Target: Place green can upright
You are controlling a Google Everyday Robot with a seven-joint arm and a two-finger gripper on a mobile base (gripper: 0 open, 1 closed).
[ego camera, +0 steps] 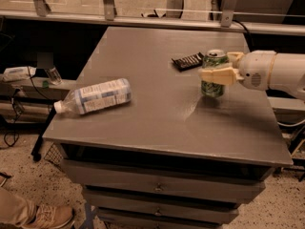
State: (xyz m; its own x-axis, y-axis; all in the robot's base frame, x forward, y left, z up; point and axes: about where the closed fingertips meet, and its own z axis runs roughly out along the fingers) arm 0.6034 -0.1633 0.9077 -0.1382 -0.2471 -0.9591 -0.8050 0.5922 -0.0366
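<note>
The green can [212, 89] stands upright on the grey table [157, 118], right of the middle, with its silver top showing. My gripper [212, 66] reaches in from the right on a white arm [271, 73]. It is shut on the green can: the near pale finger [217, 75] lies across the can's front, and the far finger [234, 57] is behind its top. The can's base appears to rest on the table surface.
A clear plastic bottle [95, 96] with a white-blue label lies on its side at the table's left. A flat black snack wrapper [187, 60] lies just behind and left of the can. The table's right edge is close to the arm. Drawers sit below the table.
</note>
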